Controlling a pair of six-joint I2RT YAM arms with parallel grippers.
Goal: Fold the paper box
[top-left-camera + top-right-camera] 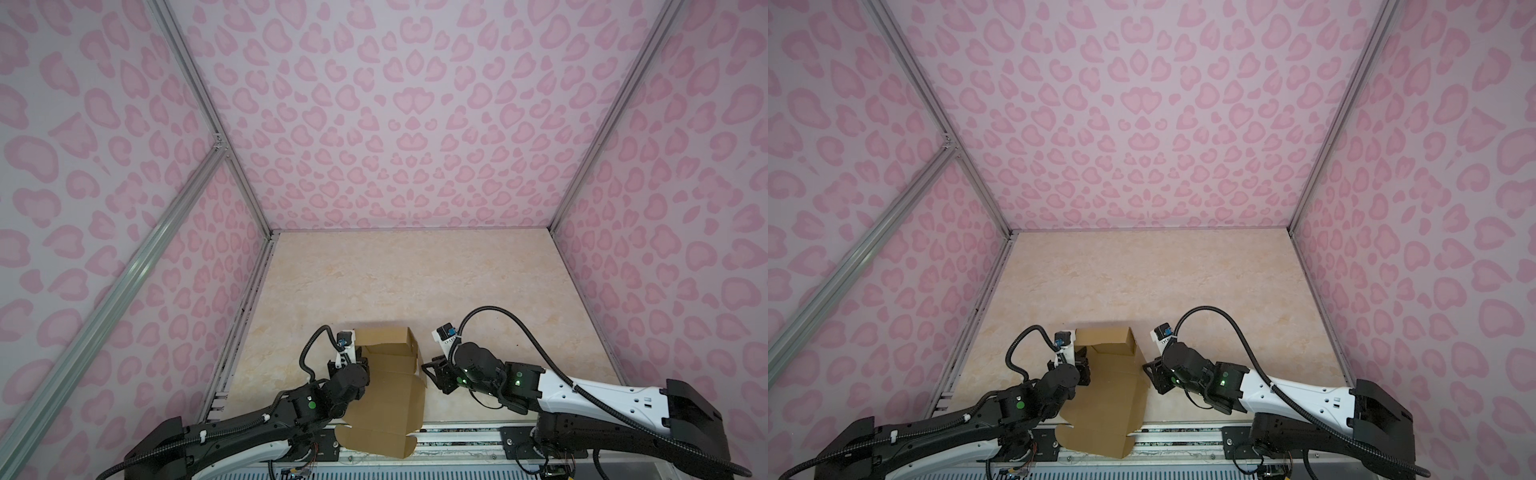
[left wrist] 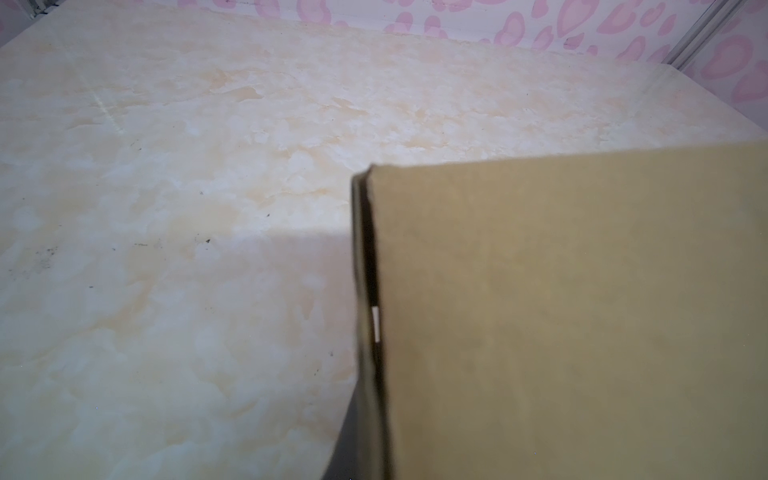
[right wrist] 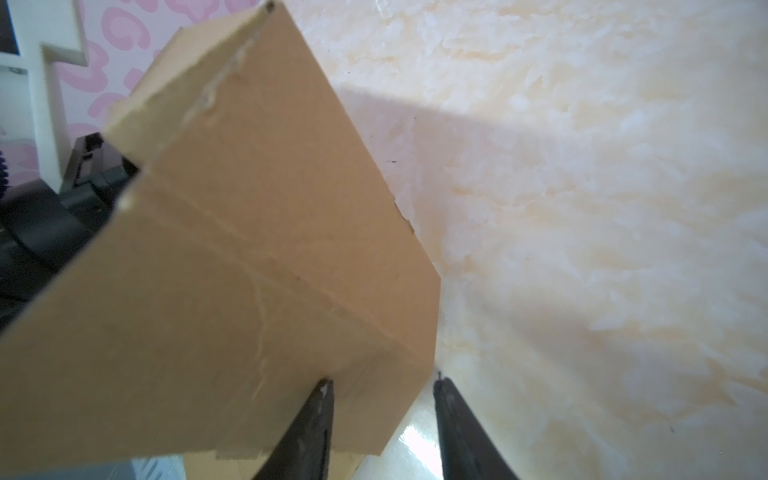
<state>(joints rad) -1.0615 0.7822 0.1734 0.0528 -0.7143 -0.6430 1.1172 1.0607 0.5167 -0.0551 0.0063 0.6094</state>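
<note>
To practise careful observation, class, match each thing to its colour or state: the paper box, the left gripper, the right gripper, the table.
Things:
1. paper box
2. left gripper
3. right gripper
4. table

Descriptions:
A. marbled beige
B. plain brown, partly folded
C. open, at the box's right edge
D. shut, at the box's left wall

Pairs: 1-B, 2-D, 3-C, 4-A

No text, label, brand, number or sign can be read on anything in these views; the plain brown kraft cardboard paper box (image 1: pixel 384 399) carries no print.
</note>
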